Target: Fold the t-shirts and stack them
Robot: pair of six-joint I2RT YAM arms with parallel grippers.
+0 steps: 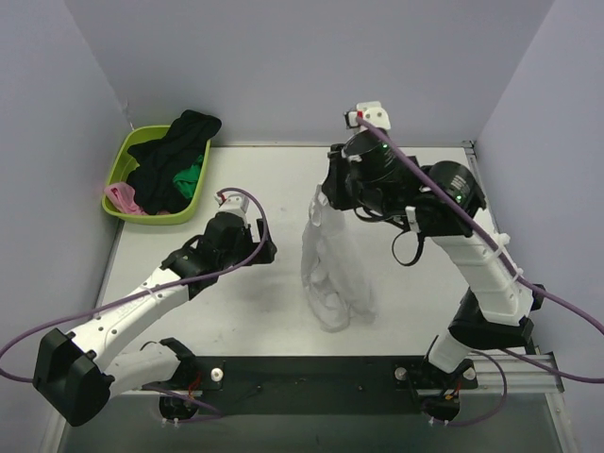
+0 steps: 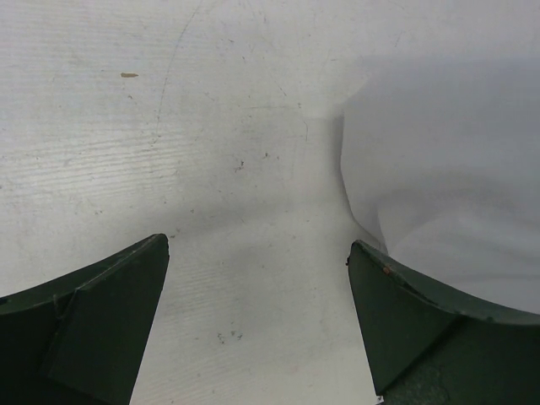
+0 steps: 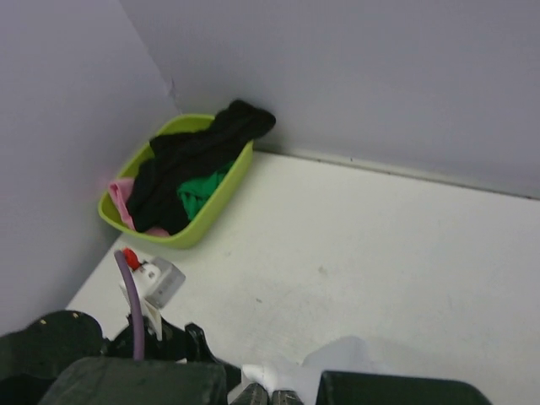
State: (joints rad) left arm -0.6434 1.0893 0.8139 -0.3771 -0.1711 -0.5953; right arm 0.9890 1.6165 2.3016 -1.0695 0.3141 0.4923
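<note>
A large white t-shirt [image 1: 338, 269] hangs bunched from my right gripper [image 1: 323, 202], its lower end resting crumpled on the table. In the right wrist view that gripper [image 3: 272, 395] is shut on a fold of the white cloth [image 3: 283, 377]. My left gripper [image 1: 268, 251] sits low over the table, left of the hanging shirt and apart from it. Its jaws [image 2: 257, 246] stand wide open over bare tabletop, with the white shirt [image 2: 456, 169] just beyond the right finger [image 2: 422, 321]. A black t-shirt [image 1: 175, 156], a green one [image 1: 192, 176] and a pink one [image 1: 121, 197] lie in the basket.
The lime green plastic basket [image 1: 121, 151] stands in the far left corner against the walls, also seen in the right wrist view [image 3: 207, 221]. White tabletop [image 1: 255, 179] lies between basket and shirt. A black strip [image 1: 311, 373] runs along the near edge by the arm bases.
</note>
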